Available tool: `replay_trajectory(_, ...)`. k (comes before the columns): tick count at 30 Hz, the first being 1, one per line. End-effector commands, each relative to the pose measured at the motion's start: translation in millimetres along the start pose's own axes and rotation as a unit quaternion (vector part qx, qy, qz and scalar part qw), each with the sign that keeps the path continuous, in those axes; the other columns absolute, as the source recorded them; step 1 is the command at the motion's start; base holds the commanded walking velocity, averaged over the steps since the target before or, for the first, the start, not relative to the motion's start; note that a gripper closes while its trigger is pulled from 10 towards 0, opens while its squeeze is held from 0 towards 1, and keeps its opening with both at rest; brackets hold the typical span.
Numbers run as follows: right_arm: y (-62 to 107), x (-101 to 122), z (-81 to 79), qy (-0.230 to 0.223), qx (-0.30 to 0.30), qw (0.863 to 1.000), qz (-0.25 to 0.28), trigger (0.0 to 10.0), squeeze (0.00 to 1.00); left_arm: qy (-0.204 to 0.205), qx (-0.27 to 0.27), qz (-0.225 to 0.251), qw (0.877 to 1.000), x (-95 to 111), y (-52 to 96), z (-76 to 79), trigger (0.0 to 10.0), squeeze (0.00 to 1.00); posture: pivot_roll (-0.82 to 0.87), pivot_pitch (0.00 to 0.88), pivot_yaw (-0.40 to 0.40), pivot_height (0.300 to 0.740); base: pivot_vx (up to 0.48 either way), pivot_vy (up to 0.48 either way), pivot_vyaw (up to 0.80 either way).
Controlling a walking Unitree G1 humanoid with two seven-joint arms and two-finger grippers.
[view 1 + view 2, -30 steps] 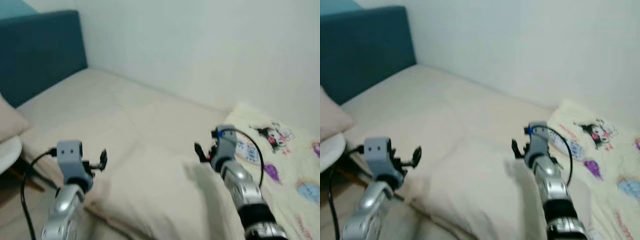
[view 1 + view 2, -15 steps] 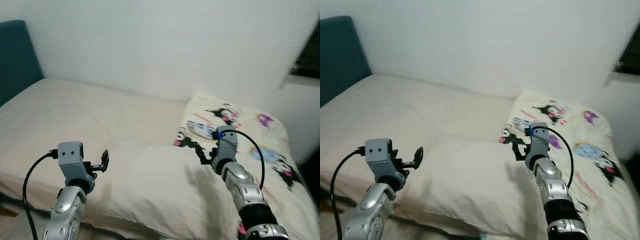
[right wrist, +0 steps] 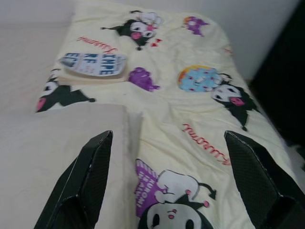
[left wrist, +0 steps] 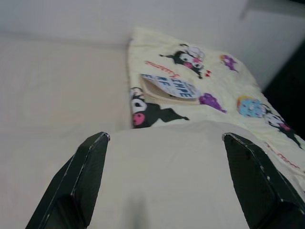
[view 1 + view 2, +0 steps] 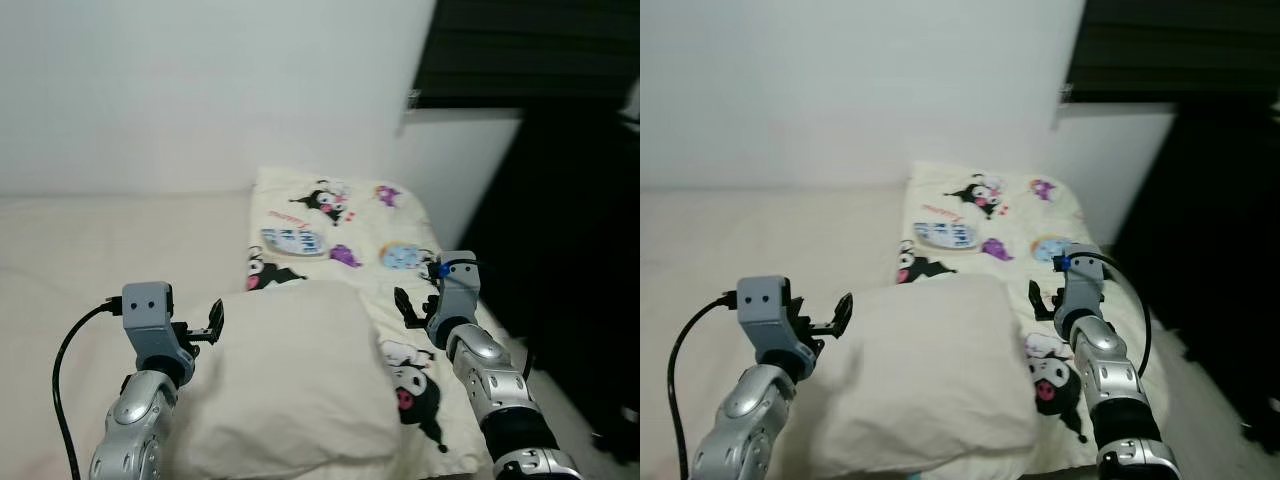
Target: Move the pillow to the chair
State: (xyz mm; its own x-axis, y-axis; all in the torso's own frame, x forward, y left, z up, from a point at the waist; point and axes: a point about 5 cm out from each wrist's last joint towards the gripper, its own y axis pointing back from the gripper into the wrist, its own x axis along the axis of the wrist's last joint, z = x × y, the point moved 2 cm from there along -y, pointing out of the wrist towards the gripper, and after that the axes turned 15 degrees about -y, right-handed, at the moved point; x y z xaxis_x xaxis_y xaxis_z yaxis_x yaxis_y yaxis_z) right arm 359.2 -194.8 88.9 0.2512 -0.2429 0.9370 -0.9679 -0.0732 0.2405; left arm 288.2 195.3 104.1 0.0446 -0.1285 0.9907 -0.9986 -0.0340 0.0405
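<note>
Looking down on a plump cream pillow (image 5: 290,385) lying on the bed (image 5: 60,260), its far corner overlapping the cartoon-print blanket (image 5: 340,225) spread toward the foot end. Hovering either side of it: left gripper (image 5: 214,322) just off the pillow's left edge, right gripper (image 5: 402,306) just past its right edge over the printed blanket. Both sets of jaws standing wide open, holding nothing; wrist views looking out between spread black fingers (image 4: 90,167) at pillow fabric on one side and, past the other pair of fingers (image 3: 97,162), blanket with a strip of pillow.

Judging the pillow as light, soft and thoroughly floppy: nothing stiff to pinch, likely sagging and folding if taken by a single corner, fabric possibly sliding in a thin bite. Probably handling best squeezed between the two arms from opposite sides, or pinched deep into the stuffing at both side edges, not at the seams.

Eyeing the room: pale wall (image 5: 200,90) running behind the bed, bed's edge dropping away to the right, a dark, hard-to-read area (image 5: 570,250) beyond it. No telling where the chair stands. Watching for the blanket snagging and dragging along with the pillow on the lift.
</note>
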Motion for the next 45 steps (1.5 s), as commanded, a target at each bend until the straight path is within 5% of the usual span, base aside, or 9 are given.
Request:
replay_trajectory(1,1.6,-1.2,2.6,-0.008,-0.002,1.000,0.004,10.0,0.00,-0.005,-0.005,-0.003,1.000,-1.8,0.2,1.1,10.0,0.00,0.05,0.000,-0.073,0.740,0.000,0.000,-0.73)
replay_trajectory(11,0.6,-1.1,-1.8,0.008,0.017,1.000,-0.007,10.0,0.00,-0.243,-0.013,0.029,0.969,11.9,3.0,-7.2,10.0,0.00,0.05,0.000,-0.070,0.735,0.000,0.000,-0.07)
replay_trajectory(13,0.5,-0.7,-1.8,0.010,0.018,1.000,-0.008,10.0,0.00,-0.317,-0.059,0.059,0.945,20.5,6.9,-1.4,10.0,0.00,0.05,0.000,-0.071,0.735,0.000,0.000,0.00)
replay_trajectory(15,0.5,-0.7,-1.8,0.010,0.018,1.000,-0.008,10.0,0.00,-0.317,-0.059,0.059,0.945,20.5,6.9,-1.4,10.0,0.00,0.05,0.000,-0.071,0.735,0.000,0.000,0.00)
replay_trajectory(19,-0.3,-0.4,-2.0,0.013,0.020,1.000,-0.011,10.0,0.00,-0.388,-0.184,0.083,0.899,26.4,19.3,14.3,10.0,0.00,0.06,0.000,-0.074,0.720,0.000,0.000,0.00)
replay_trajectory(27,-1.2,0.8,-1.2,0.029,0.020,0.999,-0.012,10.0,0.00,-0.412,-0.291,0.048,0.862,17.3,35.2,30.8,10.0,0.00,0.06,0.000,-0.070,0.700,0.000,0.000,0.00)
replay_trajectory(32,-1.4,2.6,-0.9,0.031,0.021,0.999,-0.010,10.0,0.00,-0.409,-0.284,0.044,0.866,15.2,35.3,33.3,10.0,0.00,0.06,0.000,-0.070,0.695,0.000,0.000,0.00)
replay_trajectory(35,-1.3,6.9,-2.7,0.039,0.031,0.999,-0.007,10.0,0.00,-0.395,-0.244,0.039,0.885,11.4,33.5,29.3,10.0,0.00,0.06,0.000,-0.074,0.680,0.000,0.000,0.00)
replay_trajectory(45,-3.0,15.4,3.0,0.052,0.031,0.998,-0.004,10.0,0.00,-0.400,-0.286,0.032,0.870,14.8,40.4,34.9,10.0,0.00,0.05,0.000,-0.069,0.635,0.000,0.000,0.00)
